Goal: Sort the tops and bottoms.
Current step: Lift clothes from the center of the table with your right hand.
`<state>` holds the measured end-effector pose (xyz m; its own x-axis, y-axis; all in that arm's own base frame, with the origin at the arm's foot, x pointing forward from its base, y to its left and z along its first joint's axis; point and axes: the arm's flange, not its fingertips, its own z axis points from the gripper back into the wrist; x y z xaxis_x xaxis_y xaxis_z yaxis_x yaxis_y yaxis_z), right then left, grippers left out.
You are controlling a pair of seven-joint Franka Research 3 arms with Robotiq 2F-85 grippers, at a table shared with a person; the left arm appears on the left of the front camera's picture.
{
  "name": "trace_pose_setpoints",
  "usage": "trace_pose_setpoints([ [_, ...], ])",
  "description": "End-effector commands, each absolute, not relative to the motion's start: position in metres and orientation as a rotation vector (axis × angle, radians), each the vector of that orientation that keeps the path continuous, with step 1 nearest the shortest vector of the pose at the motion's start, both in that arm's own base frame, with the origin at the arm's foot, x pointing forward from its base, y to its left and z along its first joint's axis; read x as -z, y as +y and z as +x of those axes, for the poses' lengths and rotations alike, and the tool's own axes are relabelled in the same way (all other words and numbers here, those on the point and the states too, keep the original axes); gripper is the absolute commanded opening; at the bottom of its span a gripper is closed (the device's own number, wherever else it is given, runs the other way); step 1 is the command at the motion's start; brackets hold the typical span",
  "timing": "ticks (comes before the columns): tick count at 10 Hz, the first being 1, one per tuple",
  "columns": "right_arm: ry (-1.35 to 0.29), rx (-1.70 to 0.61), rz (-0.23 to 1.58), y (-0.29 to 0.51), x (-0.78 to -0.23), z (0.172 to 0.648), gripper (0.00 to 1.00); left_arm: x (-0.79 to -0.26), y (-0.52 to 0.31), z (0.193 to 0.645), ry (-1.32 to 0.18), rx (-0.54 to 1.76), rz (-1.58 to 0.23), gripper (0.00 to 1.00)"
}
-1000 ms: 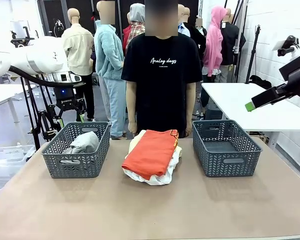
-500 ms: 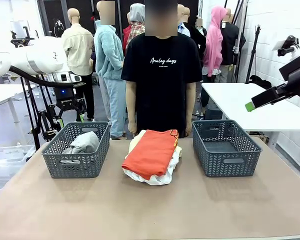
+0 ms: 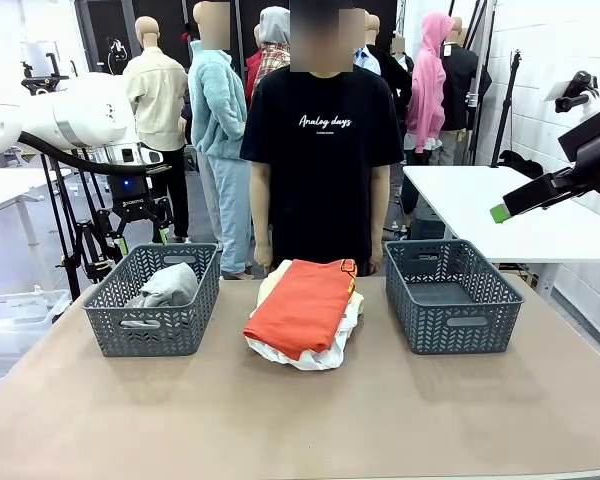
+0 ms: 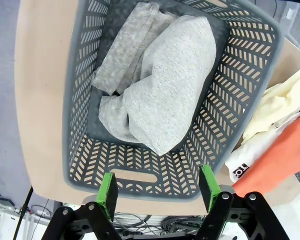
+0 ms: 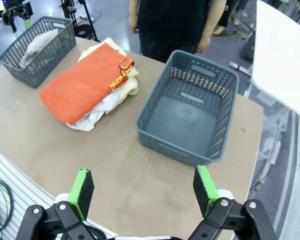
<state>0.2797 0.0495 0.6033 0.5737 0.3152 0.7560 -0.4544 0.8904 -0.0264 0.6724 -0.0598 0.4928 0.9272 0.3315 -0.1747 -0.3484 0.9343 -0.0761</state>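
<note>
Front view: finds the orange garment (image 3: 302, 305) on top of a stack mid-table, over the white garment (image 3: 325, 355) and yellow garment (image 3: 268, 282), between the left basket (image 3: 150, 335) and right basket (image 3: 467, 328). Reads its long axis as running from near-left to far-right. Puts the grey garment (image 3: 167, 285) already in the left basket. Has a person (image 3: 322, 150) standing close behind the stack at the far edge.

Left wrist view: looks straight down into the left basket past the left gripper (image 4: 158, 191), jaws apart and holding nothing. Catches the stack just beyond the basket wall at the picture's right edge, so counts this arm the nearer.

Right wrist view: sets the right gripper (image 5: 143, 190) high over the near table (image 5: 115, 165) edge, spread wide and bare. Places the stack ahead and to the picture's left, well apart, with the right basket bare inside. Judges the flat brown top roomy around the stack.
</note>
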Motion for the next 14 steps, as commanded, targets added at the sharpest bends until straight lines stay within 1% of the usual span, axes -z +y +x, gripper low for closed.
trace_pose_setpoints([
  [1,-0.838,-0.446,0.185,0.051,-0.603,0.280,1.00,-0.495,-0.059,0.676,0.168,-0.348,-0.107,0.85],
  [2,-0.838,-0.446,0.185,0.051,-0.603,0.280,1.00,-0.493,-0.060,0.672,0.161,-0.349,-0.107,0.85],
  [3,-0.838,-0.446,0.185,0.051,-0.603,0.280,1.00,-0.506,-0.078,0.663,0.140,-0.278,-0.121,0.85],
  [7,-0.838,-0.446,0.185,0.051,-0.603,0.280,1.00,-0.561,-0.127,0.600,0.032,-0.031,-0.027,0.85],
  [8,-0.838,-0.446,0.185,0.051,-0.603,0.280,1.00,-0.569,-0.134,0.584,0.044,0.022,-0.012,0.85],
  [10,-0.838,-0.446,0.185,0.051,-0.603,0.280,1.00,-0.588,-0.138,0.557,0.059,0.125,-0.084,0.85],
  [12,-0.838,-0.446,0.185,0.051,-0.603,0.280,1.00,-0.622,-0.130,0.539,0.017,0.218,-0.193,0.85],
  [13,-0.838,-0.446,0.185,0.051,-0.603,0.280,1.00,-0.625,-0.128,0.533,-0.013,0.293,-0.215,0.85],
  [14,-0.838,-0.446,0.185,0.051,-0.603,0.280,1.00,-0.622,-0.127,0.538,-0.028,0.301,-0.223,0.85],
])
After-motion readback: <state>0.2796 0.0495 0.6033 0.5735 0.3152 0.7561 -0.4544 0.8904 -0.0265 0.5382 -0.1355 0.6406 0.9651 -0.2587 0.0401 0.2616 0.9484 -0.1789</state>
